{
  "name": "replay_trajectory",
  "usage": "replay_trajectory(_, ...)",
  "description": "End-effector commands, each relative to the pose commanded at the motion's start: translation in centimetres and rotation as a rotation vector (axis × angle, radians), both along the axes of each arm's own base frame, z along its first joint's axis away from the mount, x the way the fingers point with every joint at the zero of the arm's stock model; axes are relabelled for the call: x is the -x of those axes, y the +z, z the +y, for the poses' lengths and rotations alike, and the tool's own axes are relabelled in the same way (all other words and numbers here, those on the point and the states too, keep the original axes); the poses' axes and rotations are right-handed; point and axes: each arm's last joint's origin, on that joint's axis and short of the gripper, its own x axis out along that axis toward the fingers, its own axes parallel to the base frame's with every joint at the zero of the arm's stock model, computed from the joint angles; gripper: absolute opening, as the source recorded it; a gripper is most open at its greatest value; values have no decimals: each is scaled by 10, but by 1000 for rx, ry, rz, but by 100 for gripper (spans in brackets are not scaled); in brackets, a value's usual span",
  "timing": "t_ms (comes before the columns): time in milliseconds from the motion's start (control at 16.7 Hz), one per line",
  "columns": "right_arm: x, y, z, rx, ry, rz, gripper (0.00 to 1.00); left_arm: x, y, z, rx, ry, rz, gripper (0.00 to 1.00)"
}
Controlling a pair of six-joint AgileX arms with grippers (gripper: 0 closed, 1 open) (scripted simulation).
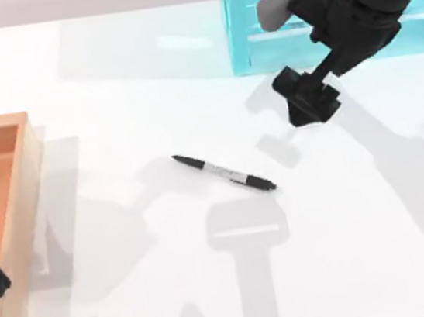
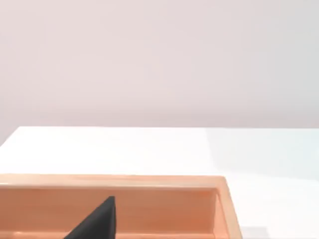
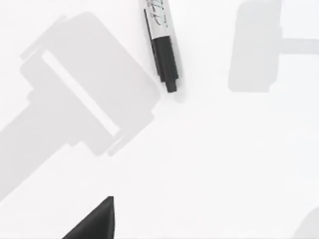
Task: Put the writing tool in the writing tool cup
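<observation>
Near the middle of the bench (image 1: 109,86) lies the marker (image 1: 224,172), flat and untouched. Our right pincer (image 1: 311,110) hovers beyond its cap end; its spread we cannot tell. We judge the approach underway: next, descend and straddle the barrel.

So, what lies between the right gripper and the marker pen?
Bare white table, crossed by shadows, separates the right gripper from the marker pen in the top view.
</observation>
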Motion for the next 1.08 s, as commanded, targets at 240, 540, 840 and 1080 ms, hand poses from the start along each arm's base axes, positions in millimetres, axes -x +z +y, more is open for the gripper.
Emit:
replay_trajectory(240,-40,-41,49,72,115,147,100,0,0,0,0,0,0,100)
replay_trajectory(540,-63,-79,87,90,203,195,100,0,0,0,0,0,0,100)
replay_trajectory(840,-68,-88,96,85,225,191,100,0,0,0,0,0,0,100)
replay_trajectory(1080,-70,-89,93,85,219,191,100,0,0,0,0,0,0,100)
